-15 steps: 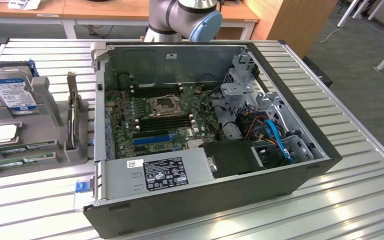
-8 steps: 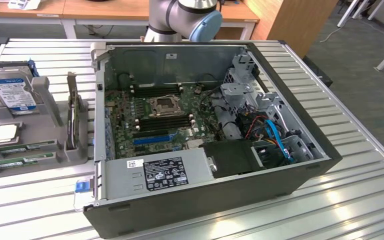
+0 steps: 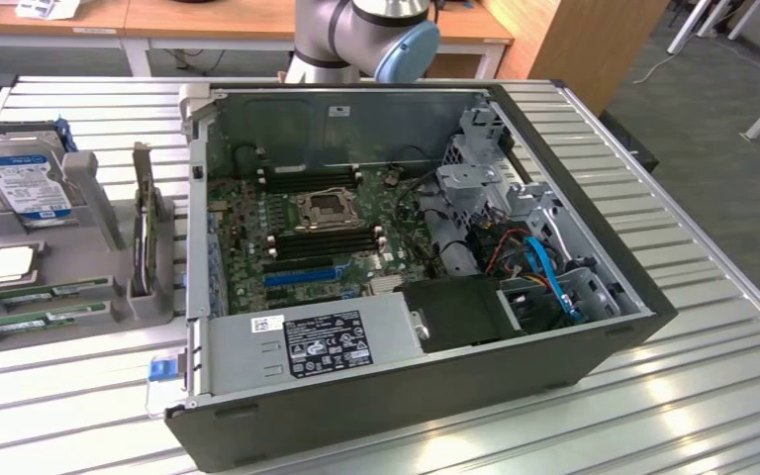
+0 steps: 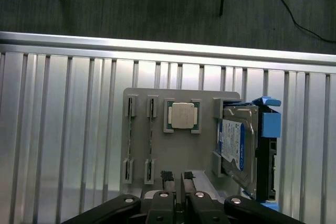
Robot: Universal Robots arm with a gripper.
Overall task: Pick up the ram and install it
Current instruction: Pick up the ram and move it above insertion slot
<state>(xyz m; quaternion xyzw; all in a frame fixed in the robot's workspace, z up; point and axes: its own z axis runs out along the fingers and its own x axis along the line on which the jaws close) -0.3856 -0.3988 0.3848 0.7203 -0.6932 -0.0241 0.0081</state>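
Two rams, thin green sticks, lie side by side in the slots of a grey holder tray (image 3: 90,307) on the exterior view's left: one ram (image 3: 40,293) and a second ram (image 3: 31,321). In the wrist view they stand edge-on as the first ram (image 4: 129,137) and the second ram (image 4: 152,137). My gripper (image 4: 177,178) hangs well above the tray, apart from both sticks. Its fingers (image 4: 168,178) show a narrow gap with nothing between them. The open computer case (image 3: 420,396) holds the motherboard (image 3: 314,228) with dark memory slots (image 3: 330,242).
The tray also carries a square silver processor (image 4: 182,115), an upright hard drive (image 4: 233,145) with a blue bracket (image 4: 270,124), and a standing card (image 3: 146,233). The case's power supply (image 3: 314,341) and cables (image 3: 538,267) fill its near side. The arm's base (image 3: 360,35) stands behind the case.
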